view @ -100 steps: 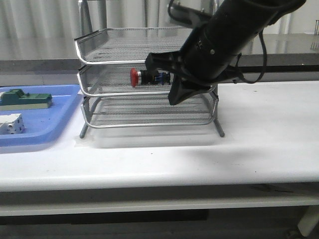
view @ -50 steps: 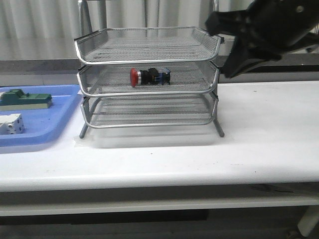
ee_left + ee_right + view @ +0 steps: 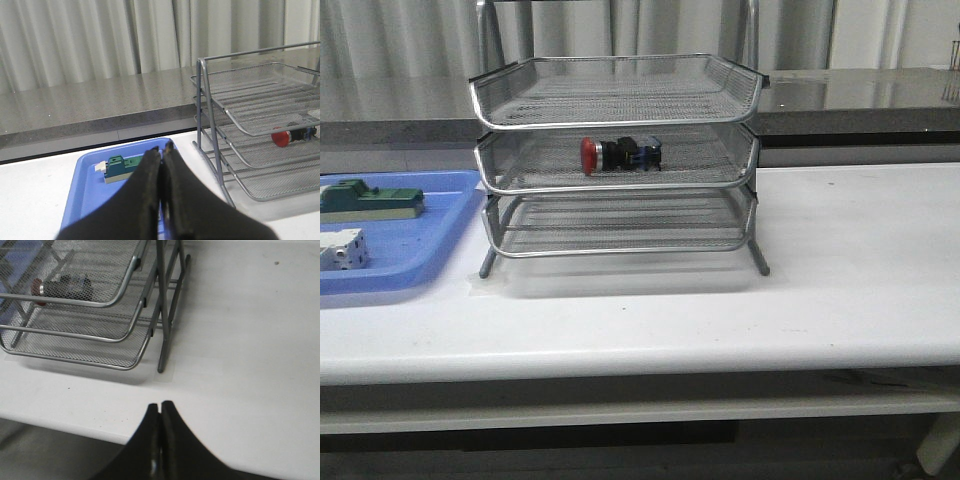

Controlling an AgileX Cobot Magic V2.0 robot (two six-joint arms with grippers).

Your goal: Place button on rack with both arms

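Both jaws are pressed together on nothing: the left gripper (image 3: 161, 150) hangs over the blue tray (image 3: 87, 186), the right gripper (image 3: 160, 407) over the white table (image 3: 240, 340). Lying on its side in the rack's (image 3: 615, 160) middle tier, the button (image 3: 619, 154) points its red cap toward nine o'clock in the front view.
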